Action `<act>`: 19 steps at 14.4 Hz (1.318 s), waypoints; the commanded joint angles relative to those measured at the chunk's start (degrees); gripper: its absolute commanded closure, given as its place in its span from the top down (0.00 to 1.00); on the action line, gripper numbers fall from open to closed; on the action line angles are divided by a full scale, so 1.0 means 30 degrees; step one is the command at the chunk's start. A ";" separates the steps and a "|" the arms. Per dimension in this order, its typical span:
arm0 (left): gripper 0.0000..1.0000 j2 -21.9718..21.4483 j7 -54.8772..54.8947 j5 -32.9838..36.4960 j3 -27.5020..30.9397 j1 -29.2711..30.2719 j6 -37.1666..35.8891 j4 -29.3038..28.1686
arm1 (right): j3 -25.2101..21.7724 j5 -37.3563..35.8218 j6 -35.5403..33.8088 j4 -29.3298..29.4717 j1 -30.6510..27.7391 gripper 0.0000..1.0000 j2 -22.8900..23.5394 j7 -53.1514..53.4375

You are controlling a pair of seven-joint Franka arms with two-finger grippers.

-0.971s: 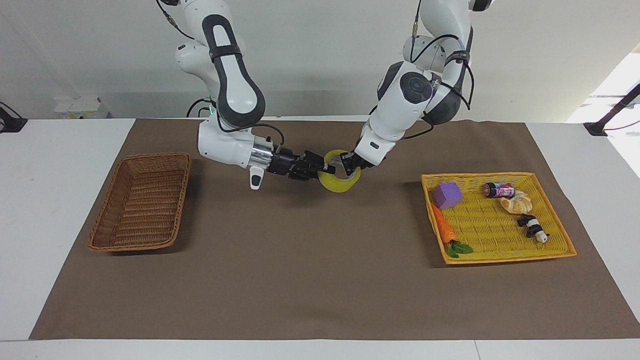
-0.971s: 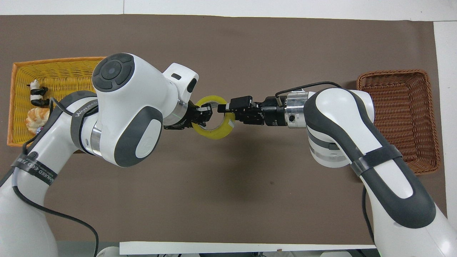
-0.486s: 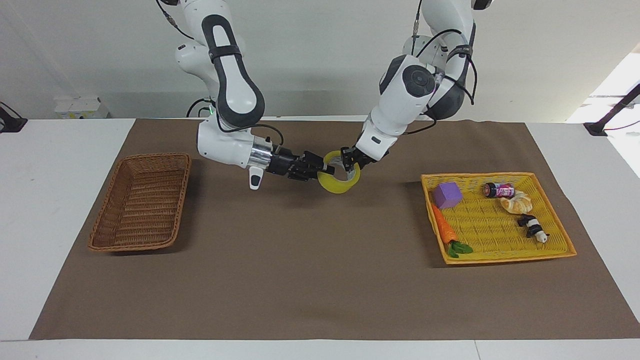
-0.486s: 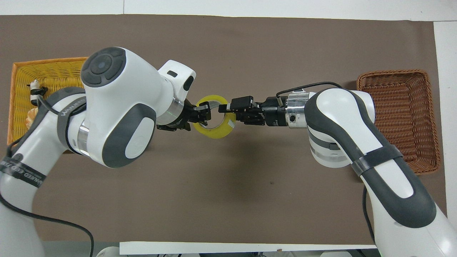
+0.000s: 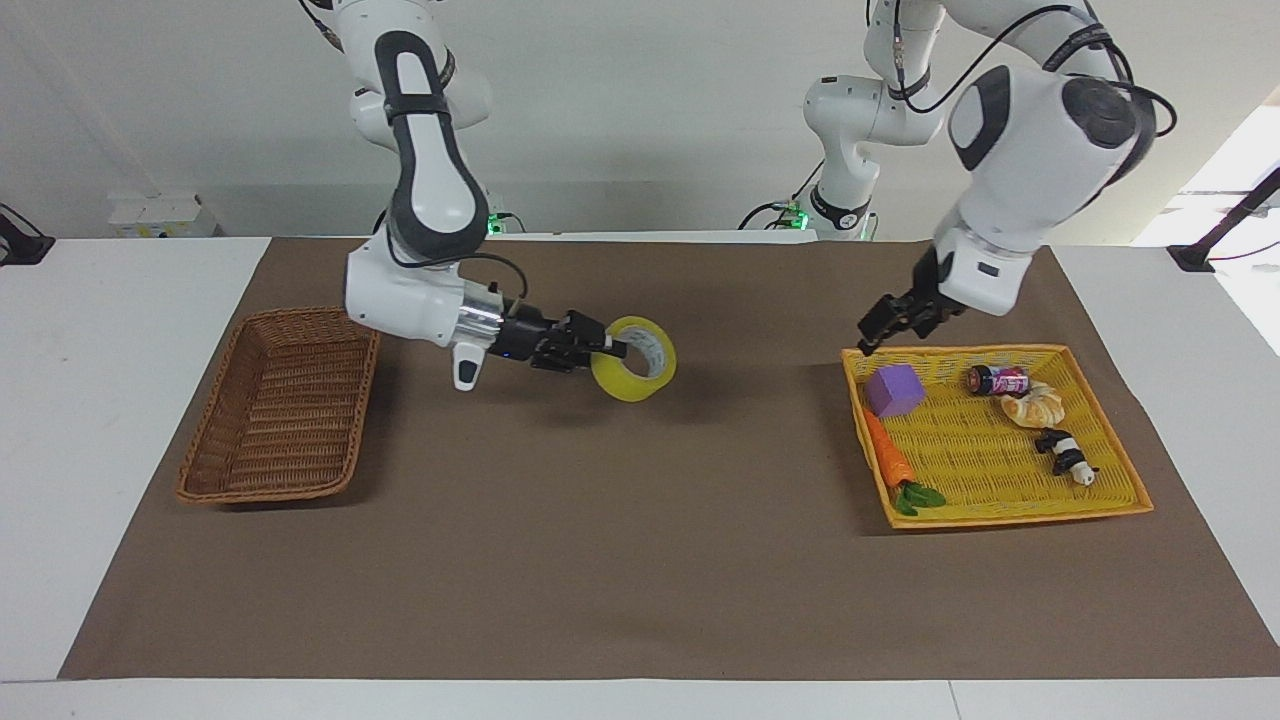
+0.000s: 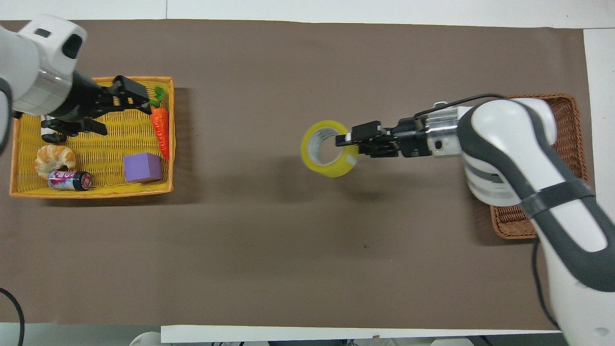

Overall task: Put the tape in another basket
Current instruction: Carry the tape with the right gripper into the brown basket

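- Since a moment ago, we see the handover finished: the left arm has let go of the tape and swung away to its own end of the table, while the right arm has drawn the roll toward the right arm's end.
- We have the brown mat [image 5: 640, 560] spread across the table, everything resting on it.
- We spot the yellow tray-basket [image 5: 1108, 505] at the left arm's end, holding a purple block [image 5: 894, 389], a carrot [image 5: 889, 458], a can [image 5: 998, 380], a croissant [image 5: 1036, 406] and a panda toy [image 5: 1066, 455].
- We see the basket [image 5: 212, 487], brown wicker, at the right arm's end.
- Our right gripper [image 5: 612, 350] is clamped on the tape [image 5: 634, 385], pinching its wall and holding it in the air over the mat's middle, between the two baskets.
- Our left gripper [image 5: 876, 337] hangs over the tray-basket, fingers spread, holding nothing.
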 commanded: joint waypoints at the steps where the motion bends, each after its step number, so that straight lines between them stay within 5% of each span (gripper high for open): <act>1: 1.00 -0.0184 0.4640 0.0319 -0.0200 0.2816 -0.1379 -0.0232 | 0.0077 -0.2669 -0.3494 0.2305 -0.4485 0.00 0.0584 -0.0977; 7: 1.00 -0.0448 0.7123 0.0900 -0.0171 0.5463 -0.0653 -0.0789 | 0.0106 -0.8444 -0.8943 0.7110 -1.1547 0.00 0.3567 -0.4984; 13: 1.00 -0.0275 0.7298 0.3122 -0.0403 0.5698 -0.0796 0.0460 | 0.0077 -0.9971 -0.8370 0.5741 -1.2786 0.00 0.4157 -0.9089; 18: 1.00 -0.1060 0.7299 0.3806 -0.0959 0.5083 -0.4164 0.1935 | 0.0077 -1.0296 -0.6877 0.5010 -1.3142 0.00 0.4835 -1.1145; 19: 1.00 -0.1237 0.7328 0.4473 -0.1745 0.5258 -0.4544 0.1907 | 0.0077 -1.0354 -0.6729 0.4979 -1.3083 0.08 0.4834 -1.1116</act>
